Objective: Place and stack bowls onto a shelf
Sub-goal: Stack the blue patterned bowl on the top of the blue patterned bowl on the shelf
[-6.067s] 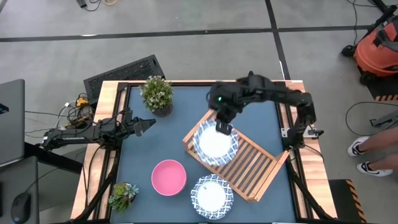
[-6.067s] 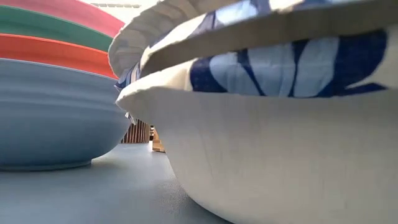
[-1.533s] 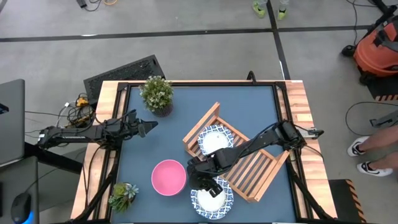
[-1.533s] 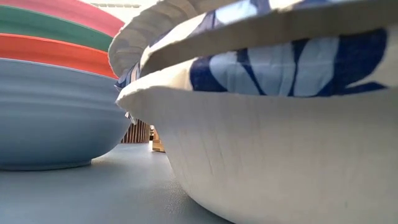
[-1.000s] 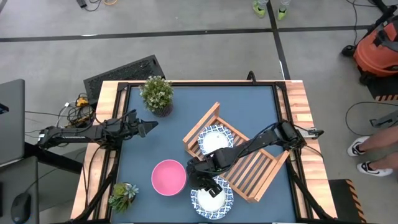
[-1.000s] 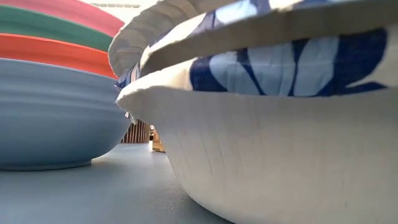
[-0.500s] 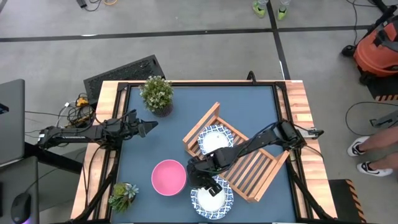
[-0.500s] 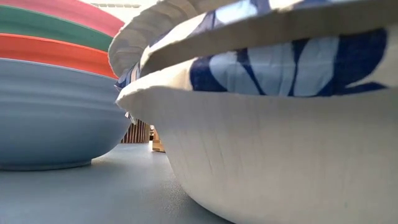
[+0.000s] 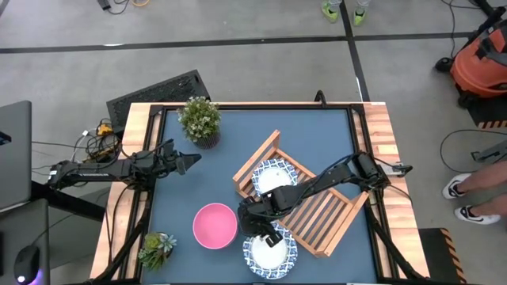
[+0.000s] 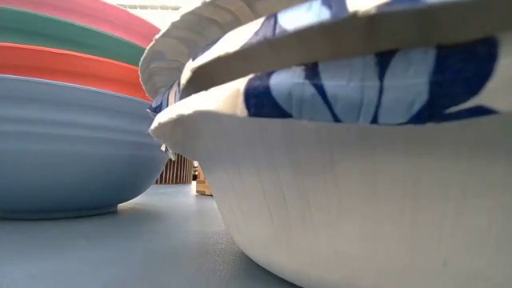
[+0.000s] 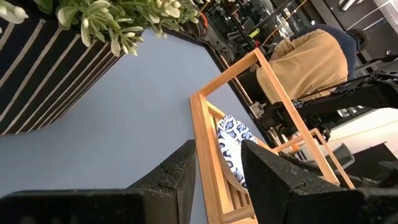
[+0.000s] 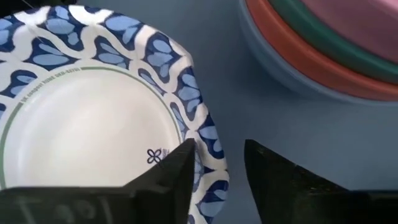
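The right hand (image 9: 267, 235) is hovering with fingers (image 12: 168, 177) parted, straddling the rim of the white paper bowl with the blue leaf-patterned rim (image 9: 269, 251), which is sitting on the dark blue desk (image 9: 238, 142) just beside the light-wood slatted shelf (image 9: 317, 218). A matching white-and-blue patterned bowl (image 9: 273, 180) is lying in the shelf's far end. Beside the hand, the stack of plain bowls topped by a pink one (image 9: 215, 226) is resting on the desk. The left hand (image 9: 188, 161), narrowly parted and empty, is waiting near the potted plant with pale flowers (image 9: 200, 119).

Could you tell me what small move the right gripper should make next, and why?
Probably close the right gripper on the rim of the blue-patterned bowl beside the stack of coloured bowls. Its open fingers straddle that rim, one over the inside, one outside. The shelf holds just one bowl, so this one likely goes next. The left gripper waits near the plant.
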Motion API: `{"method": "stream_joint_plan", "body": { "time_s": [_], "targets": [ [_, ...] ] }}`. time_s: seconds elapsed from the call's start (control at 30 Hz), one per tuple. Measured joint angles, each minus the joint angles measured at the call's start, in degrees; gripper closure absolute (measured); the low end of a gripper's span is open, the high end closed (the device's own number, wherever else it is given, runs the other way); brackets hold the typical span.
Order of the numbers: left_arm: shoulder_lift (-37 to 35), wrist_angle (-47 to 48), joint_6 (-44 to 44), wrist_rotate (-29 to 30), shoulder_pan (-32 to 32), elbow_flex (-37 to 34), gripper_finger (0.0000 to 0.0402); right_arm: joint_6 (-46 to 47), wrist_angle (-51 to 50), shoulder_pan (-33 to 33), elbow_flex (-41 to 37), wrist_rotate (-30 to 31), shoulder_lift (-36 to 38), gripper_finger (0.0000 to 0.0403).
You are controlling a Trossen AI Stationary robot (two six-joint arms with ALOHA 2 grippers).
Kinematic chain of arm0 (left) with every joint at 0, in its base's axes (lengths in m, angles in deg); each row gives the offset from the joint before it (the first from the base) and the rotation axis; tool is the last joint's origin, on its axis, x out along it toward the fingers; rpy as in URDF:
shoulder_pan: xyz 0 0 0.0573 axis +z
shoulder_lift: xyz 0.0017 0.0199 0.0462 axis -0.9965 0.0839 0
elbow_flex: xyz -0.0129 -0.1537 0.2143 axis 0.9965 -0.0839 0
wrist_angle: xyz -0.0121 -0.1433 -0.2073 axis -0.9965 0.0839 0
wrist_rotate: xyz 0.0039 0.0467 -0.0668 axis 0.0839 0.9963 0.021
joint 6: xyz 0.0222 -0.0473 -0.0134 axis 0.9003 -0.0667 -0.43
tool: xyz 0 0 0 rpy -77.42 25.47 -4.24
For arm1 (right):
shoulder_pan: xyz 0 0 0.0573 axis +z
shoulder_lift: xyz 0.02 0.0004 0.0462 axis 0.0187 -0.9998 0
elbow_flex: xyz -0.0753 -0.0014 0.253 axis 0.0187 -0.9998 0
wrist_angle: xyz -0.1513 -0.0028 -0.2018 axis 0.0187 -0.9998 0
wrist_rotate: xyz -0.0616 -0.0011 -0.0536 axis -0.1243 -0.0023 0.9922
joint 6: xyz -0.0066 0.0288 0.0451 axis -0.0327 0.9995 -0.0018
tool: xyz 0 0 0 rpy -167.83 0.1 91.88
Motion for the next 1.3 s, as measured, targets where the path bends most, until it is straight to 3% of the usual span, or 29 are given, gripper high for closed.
{"method": "stream_joint_plan", "body": {
  "time_s": [0.2, 0.67, 1.3],
  "targets": [
    [0.0, 0.0, 0.0, 0.1, 0.0, 0.0, 0.0289, -0.1, -0.3, 0.0, -0.2, -1.4, 0.0, 0.0302],
    [0.0, 0.0, 0.0, 0.1, 0.0, 0.0, 0.0289, 0.3, -1.5, 0.0, -0.9, -1.4, 0.2, 0.0385],
    [0.0, 0.0, -0.5, 0.2, 0.0, 0.0, 0.0289, 7.3, -3.7, -2.4, -0.9, 0.1, 7.9, 0.0386]
  ]
}}
